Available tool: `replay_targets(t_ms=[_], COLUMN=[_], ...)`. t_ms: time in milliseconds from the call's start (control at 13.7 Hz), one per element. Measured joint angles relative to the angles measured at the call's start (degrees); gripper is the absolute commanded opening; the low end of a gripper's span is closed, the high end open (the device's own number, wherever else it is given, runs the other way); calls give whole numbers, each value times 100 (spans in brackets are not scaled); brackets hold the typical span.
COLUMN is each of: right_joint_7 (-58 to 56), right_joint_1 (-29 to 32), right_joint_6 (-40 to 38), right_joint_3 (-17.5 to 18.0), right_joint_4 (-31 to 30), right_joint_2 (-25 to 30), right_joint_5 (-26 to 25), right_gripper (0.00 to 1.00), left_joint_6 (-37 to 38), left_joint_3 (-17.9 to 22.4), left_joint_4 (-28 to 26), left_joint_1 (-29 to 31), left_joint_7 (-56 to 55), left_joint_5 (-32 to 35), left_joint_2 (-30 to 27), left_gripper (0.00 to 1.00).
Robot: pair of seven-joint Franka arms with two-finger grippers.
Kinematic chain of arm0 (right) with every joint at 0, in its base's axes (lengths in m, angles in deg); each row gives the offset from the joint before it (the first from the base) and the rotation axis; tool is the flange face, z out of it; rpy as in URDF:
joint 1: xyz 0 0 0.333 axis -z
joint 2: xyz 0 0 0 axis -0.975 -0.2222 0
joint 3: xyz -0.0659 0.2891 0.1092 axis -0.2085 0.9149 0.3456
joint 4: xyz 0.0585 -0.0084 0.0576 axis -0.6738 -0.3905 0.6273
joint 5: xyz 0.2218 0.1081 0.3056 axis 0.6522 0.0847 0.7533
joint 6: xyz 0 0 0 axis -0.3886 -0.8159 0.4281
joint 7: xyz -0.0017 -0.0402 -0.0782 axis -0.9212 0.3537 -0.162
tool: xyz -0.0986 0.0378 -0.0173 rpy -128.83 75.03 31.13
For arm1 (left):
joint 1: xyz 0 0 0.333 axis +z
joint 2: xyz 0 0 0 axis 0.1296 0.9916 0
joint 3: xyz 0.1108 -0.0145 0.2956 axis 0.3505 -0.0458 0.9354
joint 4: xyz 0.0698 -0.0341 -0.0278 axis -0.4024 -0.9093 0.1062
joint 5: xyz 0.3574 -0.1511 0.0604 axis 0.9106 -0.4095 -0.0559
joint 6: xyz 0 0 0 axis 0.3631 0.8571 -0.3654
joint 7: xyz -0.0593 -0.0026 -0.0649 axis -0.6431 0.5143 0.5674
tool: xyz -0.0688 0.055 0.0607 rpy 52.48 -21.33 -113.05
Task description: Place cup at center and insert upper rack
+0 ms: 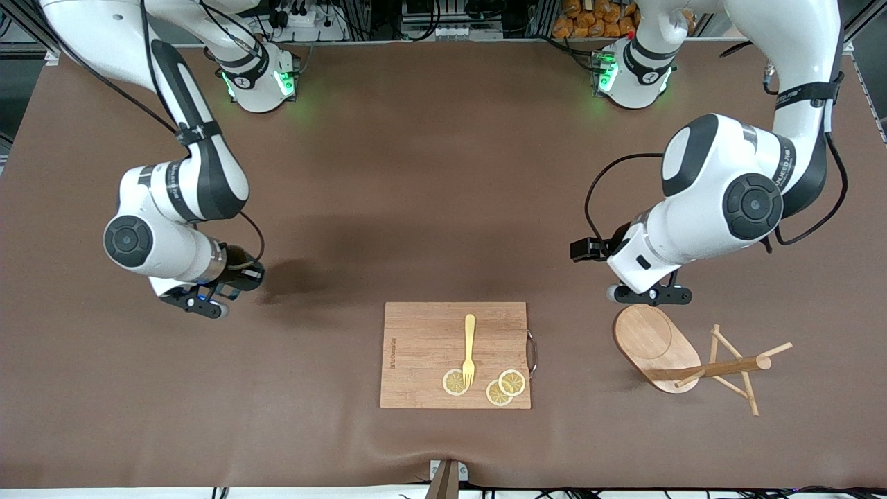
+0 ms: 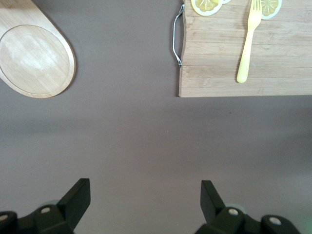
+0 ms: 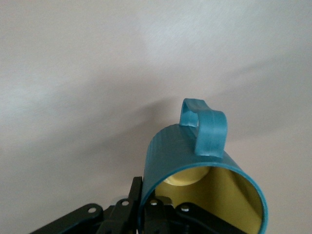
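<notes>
Teal ceramic cup (image 3: 204, 165) with yellow inside sits clamped in the right gripper (image 1: 208, 294), over bare brown mat at about 9 o'clock of the rectangular wooden cutting board (image 1: 455, 355). Step in hand, likely: carrying the cup to centre; next calls for lowering it upright. Left gripper (image 2: 141, 207) is spread wide, hovering by the light wooden mug tree (image 1: 686, 360), standing at the board's 3 o'clock. Yellow fork (image 1: 469, 348) and lemon slices (image 1: 504, 387) crowd the board.

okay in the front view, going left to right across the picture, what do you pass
Right gripper holding the cup → cutting board with fork and lemon slices → left gripper → mug tree
</notes>
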Motion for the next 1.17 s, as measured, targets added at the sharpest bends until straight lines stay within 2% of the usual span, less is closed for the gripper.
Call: replay_targets(t_ms=[729, 1167], right_joint_7=[3357, 5217], right_joint_1=[-1400, -2368], right_joint_6=[26, 756], right_joint_3=[76, 82], right_joint_4=[-14, -66], right_joint_2=[49, -67], right_joint_5=[149, 302], right_gripper=[0, 0], left_joint_6=[-76, -76], left_joint_3=[-2, -2], left_joint_4=[0, 0], left_joint_1=[7, 5], left_joint_7=[61, 270], left_joint_5=[0, 0], left_joint_2=[42, 45], left_gripper=[100, 100])
